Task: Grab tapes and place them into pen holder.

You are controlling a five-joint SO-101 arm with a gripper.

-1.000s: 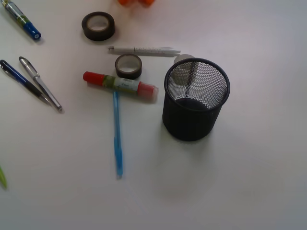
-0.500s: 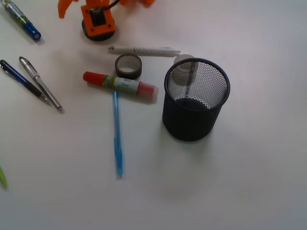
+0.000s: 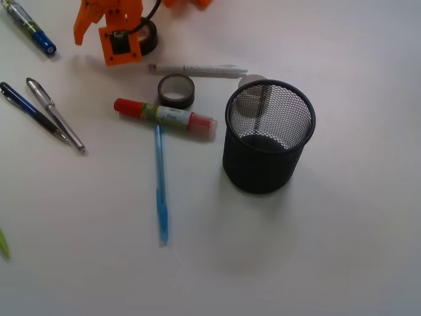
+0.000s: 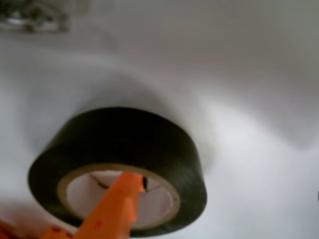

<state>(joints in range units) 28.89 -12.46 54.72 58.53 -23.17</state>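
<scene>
The orange claw (image 3: 108, 29) is being seen at the upper left of the front view, right over the larger black tape roll (image 3: 148, 38), most of which is being hidden behind it; only the roll's right edge is being shown. In the wrist view one orange finger (image 4: 117, 201) is being poked into the pale core of that roll (image 4: 119, 167), its tip just at the inner rim; the other finger is not being shown, so whether the claw is open or closed around the wall cannot be told. The roll is being seen lying flat on the white table (image 3: 342, 250).

Just right of the claw, a white pen (image 3: 197, 69) is being seen lying crosswise. Below it, the smaller dark tape roll (image 3: 176, 90) is lying flat, well clear of the claw, just above the red-capped glue stick (image 3: 164, 116). A blue pen (image 3: 161, 187) is being seen running down from the stick. To the right of centre, the black mesh pen holder (image 3: 268, 135) is standing upright, apart from both rolls.

At the left edge, a silver pen (image 3: 56, 115) and a dark blue pen (image 3: 29, 108) are lying side by side, with a blue-tipped marker (image 3: 29, 27) in the top corner.
</scene>
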